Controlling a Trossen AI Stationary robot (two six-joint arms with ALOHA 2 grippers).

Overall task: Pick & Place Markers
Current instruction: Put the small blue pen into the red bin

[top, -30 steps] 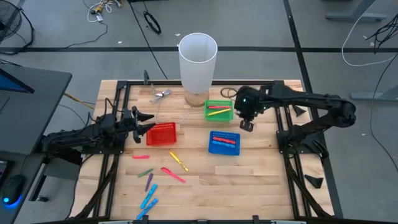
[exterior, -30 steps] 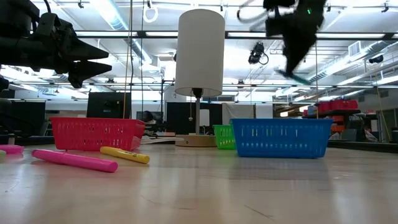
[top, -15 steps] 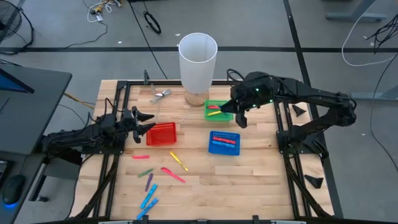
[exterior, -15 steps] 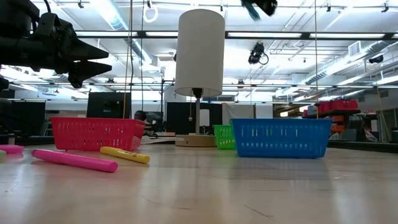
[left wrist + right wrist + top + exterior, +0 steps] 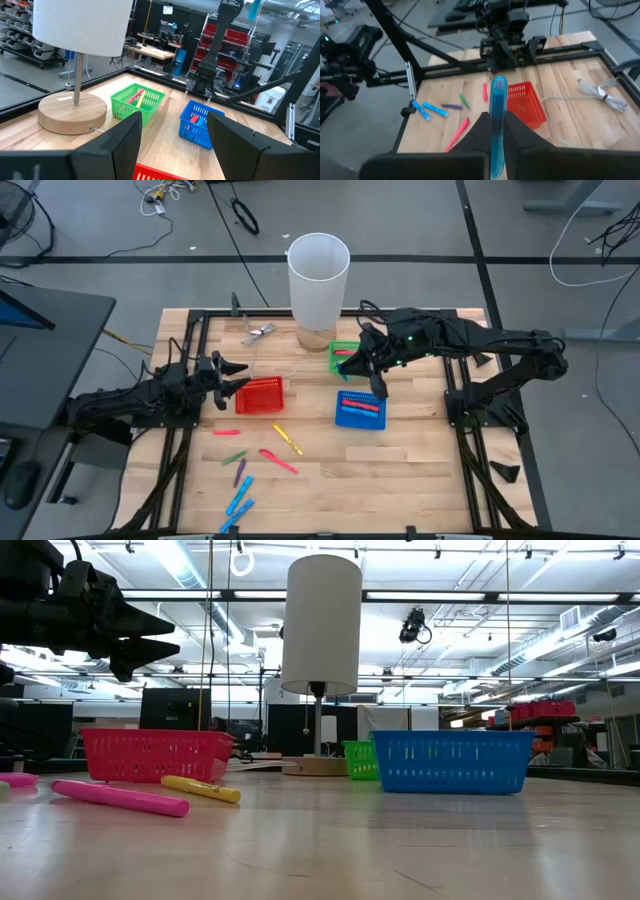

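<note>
While clamping a light blue marker, right end effector hovers above blue basket.

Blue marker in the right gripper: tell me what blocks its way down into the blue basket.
Nothing visible. The right gripper holds the blue marker high above the table; the basket is open-topped with markers lying inside.
</note>
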